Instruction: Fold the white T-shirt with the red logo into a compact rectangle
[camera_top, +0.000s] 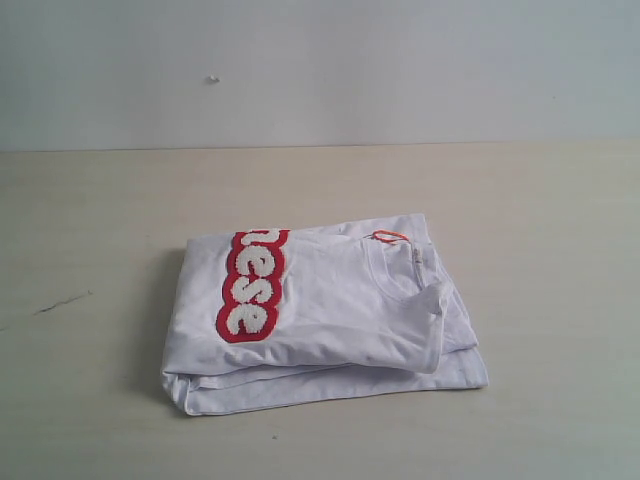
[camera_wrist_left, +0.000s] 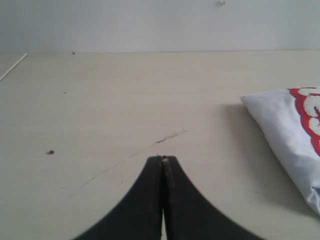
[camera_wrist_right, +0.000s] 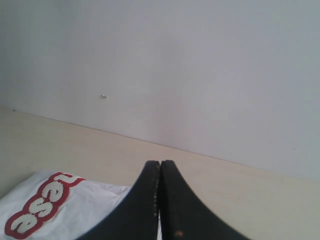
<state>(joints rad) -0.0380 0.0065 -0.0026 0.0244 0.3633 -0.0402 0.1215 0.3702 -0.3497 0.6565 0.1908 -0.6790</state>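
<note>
The T-shirt (camera_top: 330, 310) lies folded in a rough rectangle about mid surface (camera_top: 90, 200), nearer the front edge than the wall. The logo (camera_top: 252, 285) sits face-up across the left part of the top layer, w/ only the last few letters showing & the rest wrapped out of sight. The collar (camera_top: 400, 278) & its orange tag (camera_top: 388, 237) are on the right half of the top. Neither arm shows in the exterior view. The left fingers (camera_wrist_left: 163, 161) are pressed together w/ nothing between them, over bare surface well off the shirt's left edge. The right fingers (camera_wrist_right: 160, 164) are likewise closed & empty, w/ the shirt below & to one side. The fold looks about done, but it isn't tidy: the bottom layer pokes out at the front & right, & the top layer curls up near the collar. Main risk from here is a tidy-up going wrong. A closed tip pushed along the cloth would prob. drag the whole stack or slide the top layer off the lower ones, since the cotton is soft & nothing pins it. A pinch that takes only the top layer could lift it & open the fold again. Pressing by the collar could bunch it more
</note>
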